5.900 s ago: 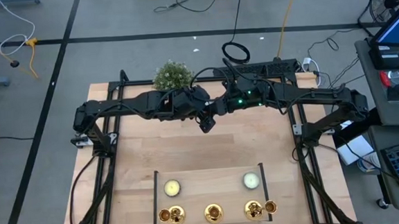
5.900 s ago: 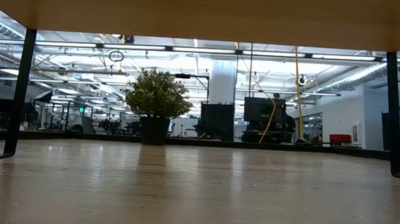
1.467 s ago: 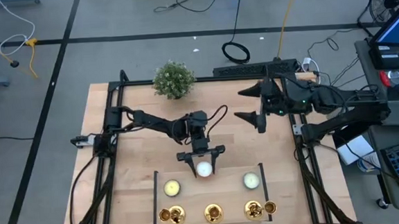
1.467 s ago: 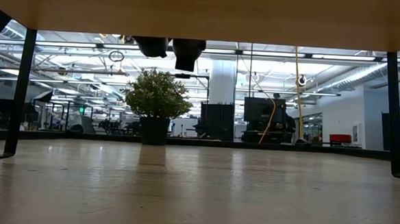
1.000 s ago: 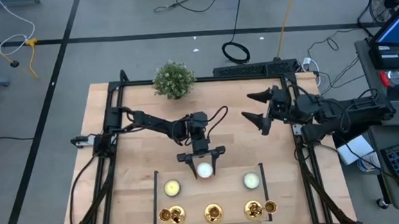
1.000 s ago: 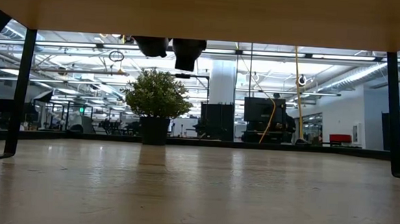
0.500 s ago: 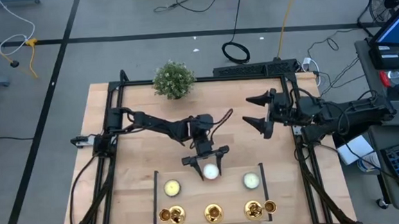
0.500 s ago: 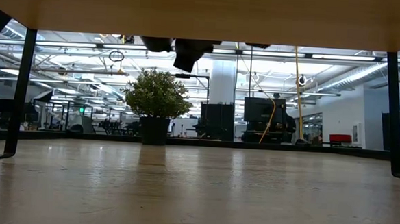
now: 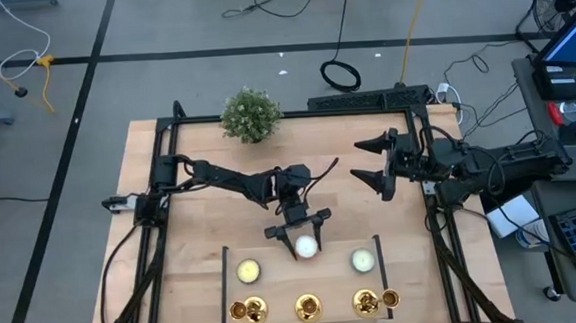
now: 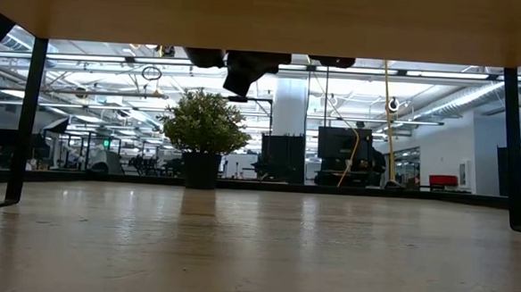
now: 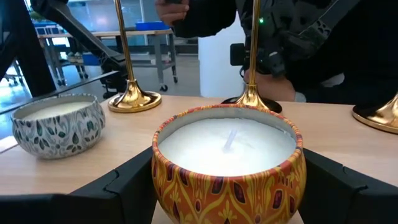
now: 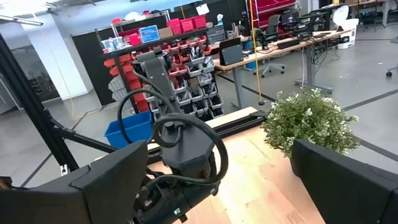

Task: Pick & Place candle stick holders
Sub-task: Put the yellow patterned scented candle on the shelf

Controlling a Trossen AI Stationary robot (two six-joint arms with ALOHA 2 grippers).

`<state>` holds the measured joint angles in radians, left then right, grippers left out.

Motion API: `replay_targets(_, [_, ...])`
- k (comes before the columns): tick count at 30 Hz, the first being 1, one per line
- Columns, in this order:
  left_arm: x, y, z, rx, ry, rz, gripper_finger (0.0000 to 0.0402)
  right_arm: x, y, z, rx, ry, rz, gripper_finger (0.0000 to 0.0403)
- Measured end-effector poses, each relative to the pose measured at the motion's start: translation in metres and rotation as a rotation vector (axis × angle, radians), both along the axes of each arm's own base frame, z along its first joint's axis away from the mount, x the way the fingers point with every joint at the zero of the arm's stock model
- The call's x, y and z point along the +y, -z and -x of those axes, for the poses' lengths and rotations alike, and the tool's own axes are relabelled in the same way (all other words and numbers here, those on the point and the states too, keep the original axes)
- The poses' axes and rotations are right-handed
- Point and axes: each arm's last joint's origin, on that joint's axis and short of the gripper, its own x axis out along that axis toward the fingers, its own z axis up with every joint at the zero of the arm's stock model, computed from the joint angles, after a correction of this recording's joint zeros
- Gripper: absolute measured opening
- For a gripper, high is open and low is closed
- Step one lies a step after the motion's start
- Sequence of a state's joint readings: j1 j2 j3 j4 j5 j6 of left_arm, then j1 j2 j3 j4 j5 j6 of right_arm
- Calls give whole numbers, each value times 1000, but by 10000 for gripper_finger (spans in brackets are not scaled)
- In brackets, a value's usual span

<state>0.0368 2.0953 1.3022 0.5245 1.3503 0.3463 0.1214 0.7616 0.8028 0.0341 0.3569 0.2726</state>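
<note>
The left gripper [image 9: 300, 246], fingers clamped on the orange patterned candle [image 11: 228, 163], should lower it gently near the raised shelf's edge, clear of the candle stick holders [image 9: 308, 306]; the right gripper [image 9: 376, 161] waits, fingers apart.

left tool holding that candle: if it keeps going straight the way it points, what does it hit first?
Likely the middle gold candlestick holder. In the left wrist view it stands directly beyond the orange patterned candle held by the left tool, with bare wood between. The exact gap is hard to judge.

Slim gold candlestick stems [image 11: 122, 43] cut off at top; third holder's flared gold base [image 11: 380, 116] half out of frame.
</note>
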Motion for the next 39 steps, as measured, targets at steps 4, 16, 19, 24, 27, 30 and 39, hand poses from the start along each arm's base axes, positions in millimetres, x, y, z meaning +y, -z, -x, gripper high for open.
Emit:
replay_targets(4, [0,4,1,32,2,-3,293,0,0,0,0,0,0,394])
replay_targets(16, [-6,7,2,44,19,-9,293,0,0,0,0,0,4,394])
replay_targets(19, [-7,7,1,70,-21,-16,293,0,0,0,-1,0,0,394])
replay_targets(24, [-6,6,-2,108,-122,-34,338,0,0,0,-4,0,0,394])
replay_targets(27, [-5,6,-2,116,-141,-37,358,0,-1,0,-7,0,0,394])
replay_targets(30, [-5,6,-2,116,-145,-38,342,0,-1,0,-7,0,-1,394])
replay_targets(39, [-6,6,-2,137,-130,-26,301,0,-1,0,-7,0,-1,394])
